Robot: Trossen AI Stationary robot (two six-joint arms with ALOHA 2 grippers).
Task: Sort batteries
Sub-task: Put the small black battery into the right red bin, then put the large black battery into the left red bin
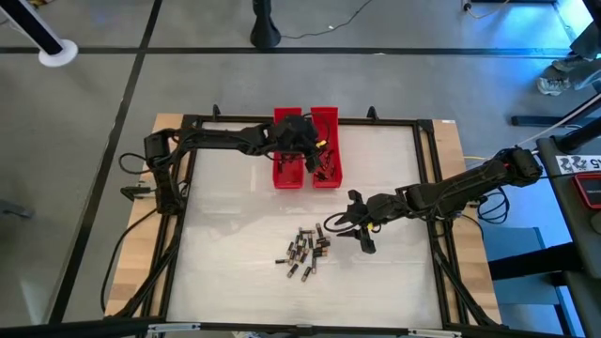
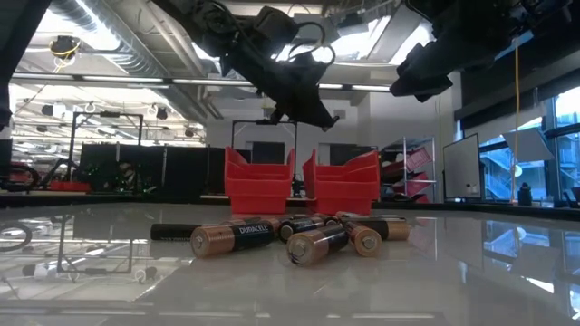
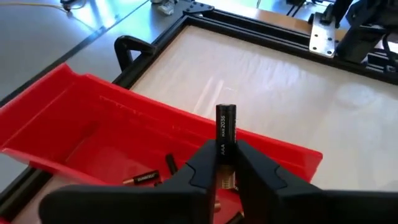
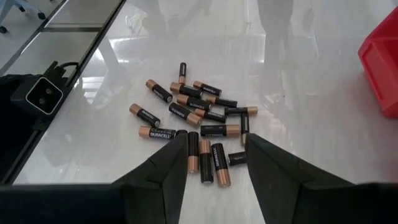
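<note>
Two long red plastic trays (image 1: pixel 287 175) (image 1: pixel 327 178) sit side by side at the far end of the white bench (image 1: pixel 235 225). The left arm's fingers (image 3: pixel 205 171) pinch one slim black AAA battery (image 3: pixel 225 124) upright above the right tray, where several more lie. The right arm's fingers (image 4: pixel 168 168) hang spread over a loose heap of about seventeen copper-topped black batteries (image 4: pixel 196 121) mid-bench.

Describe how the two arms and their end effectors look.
Both arms are dark, slender and jointed, with black cables along them. The left end effector has two matte black, wedge-shaped fingers; the right end effector has the same. The right arm shows a small yellow spot near its wrist.
</note>
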